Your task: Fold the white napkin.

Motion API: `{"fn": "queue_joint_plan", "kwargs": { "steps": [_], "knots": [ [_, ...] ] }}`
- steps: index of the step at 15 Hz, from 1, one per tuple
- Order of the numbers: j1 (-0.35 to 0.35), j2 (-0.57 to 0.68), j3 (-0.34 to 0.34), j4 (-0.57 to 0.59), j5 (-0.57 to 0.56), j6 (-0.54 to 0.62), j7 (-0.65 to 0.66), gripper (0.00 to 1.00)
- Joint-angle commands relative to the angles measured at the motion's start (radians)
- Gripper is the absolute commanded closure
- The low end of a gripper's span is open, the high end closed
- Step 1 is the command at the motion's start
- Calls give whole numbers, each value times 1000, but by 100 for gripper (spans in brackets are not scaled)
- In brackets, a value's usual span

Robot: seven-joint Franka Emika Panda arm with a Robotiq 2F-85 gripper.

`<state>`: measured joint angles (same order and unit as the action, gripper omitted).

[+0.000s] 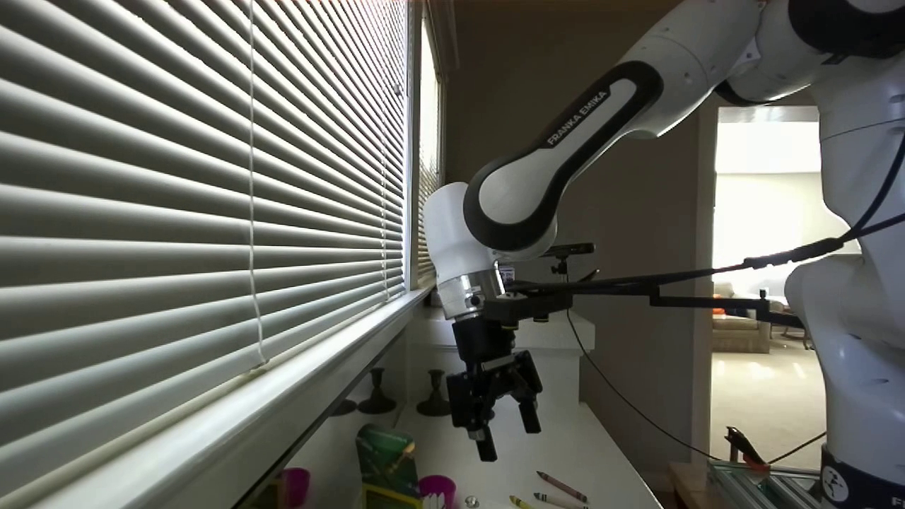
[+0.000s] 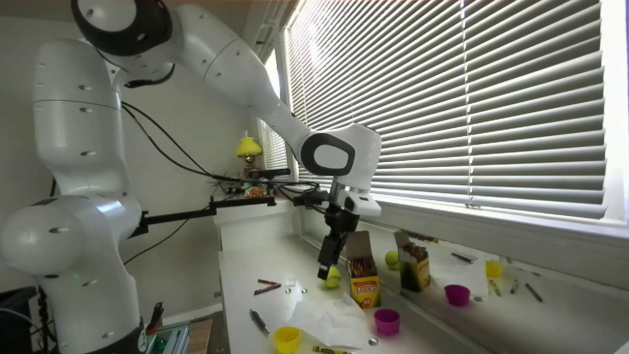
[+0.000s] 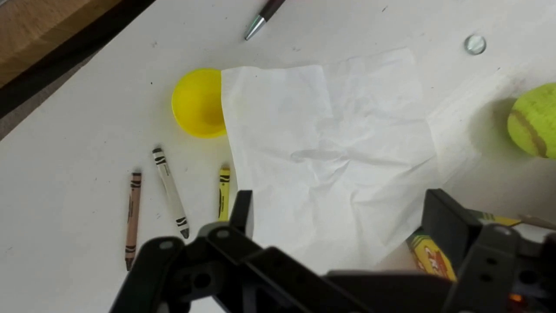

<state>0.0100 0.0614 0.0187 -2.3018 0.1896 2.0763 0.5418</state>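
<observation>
The white napkin [image 3: 330,130] lies spread out and creased on the white counter in the wrist view. Its upper left edge overlaps the yellow cup [image 3: 197,104] there. The napkin also shows in an exterior view [image 2: 327,319], behind the yellow cup [image 2: 287,339]. My gripper [image 3: 339,193] is open, with nothing between its fingers. It points down above the napkin's lower part, and the jaws hide the bottom of the wrist view. In both exterior views the gripper [image 1: 508,435] [image 2: 323,273] hangs clear above the counter.
A crayon box [image 2: 364,290], tennis ball [image 2: 332,278] and magenta cup [image 2: 386,322] stand near the mirrored back wall [image 2: 516,295]. A pen [image 2: 259,322], glass pebbles [image 3: 475,44] and loose crayons [image 3: 171,191] lie around the napkin. The counter's edge is at the wrist view's upper left.
</observation>
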Motion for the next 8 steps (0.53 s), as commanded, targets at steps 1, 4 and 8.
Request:
{"fn": "queue_joint_plan", "kwargs": {
  "steps": [1,4,8],
  "knots": [
    [-15,29,-29,12,18,15,-21,0],
    [-30,59,-46,19,77,0,-83,0],
    [-25,110,-55,18,57,30,-71,0]
  ]
}}
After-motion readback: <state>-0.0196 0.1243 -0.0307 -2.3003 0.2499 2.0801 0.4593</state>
